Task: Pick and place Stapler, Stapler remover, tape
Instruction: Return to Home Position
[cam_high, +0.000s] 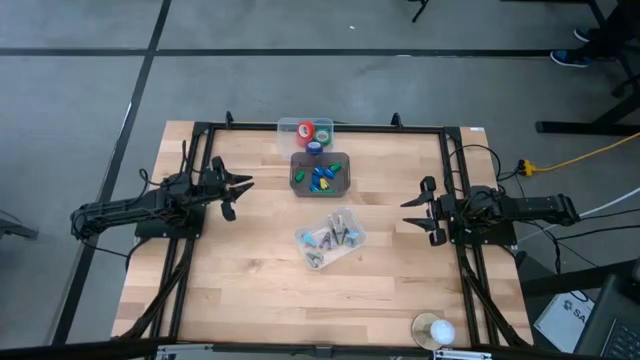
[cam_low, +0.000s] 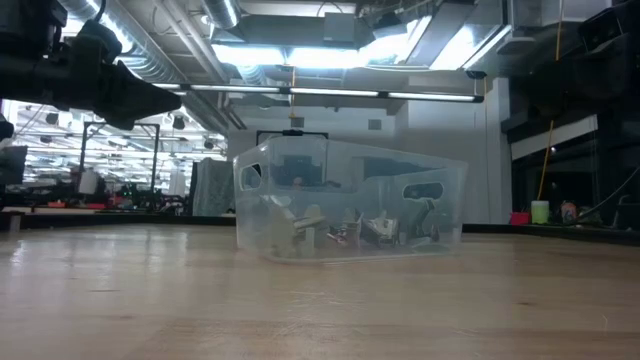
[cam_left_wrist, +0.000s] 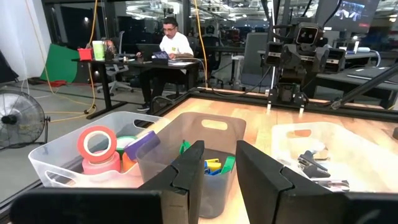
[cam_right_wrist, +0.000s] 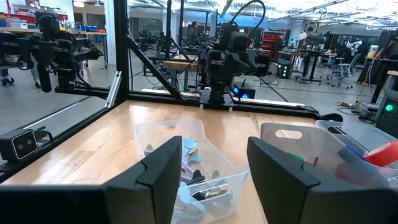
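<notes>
Tape (cam_high: 307, 131): red, green and blue rolls in clear bin (cam_high: 284, 126), just beyond grey bin (cam_high: 320, 156).
Small coloured staplers (cam_high: 322, 177) inside grey bin.
Staple removers (cam_high: 330, 240) in transparent bin (cam_high: 361, 238), near grey bin on its front side.
Left gripper (cam_left_wrist: 219, 155): left of grey bin, well apart, fingers parted, empty.
Right gripper (cam_right_wrist: 214, 149): right of grey bin, well apart, fingers parted, empty.

Three bins run down the table's (cam_high: 250, 285) middle: the tape (cam_high: 306, 132) in the back-edge bin (cam_high: 288, 126), a second bin (cam_high: 297, 172) just before it, a third bin (cam_high: 304, 240) at centre; the left gripper (cam_high: 240, 196) and the right gripper (cam_high: 408, 213) flank them.
</notes>
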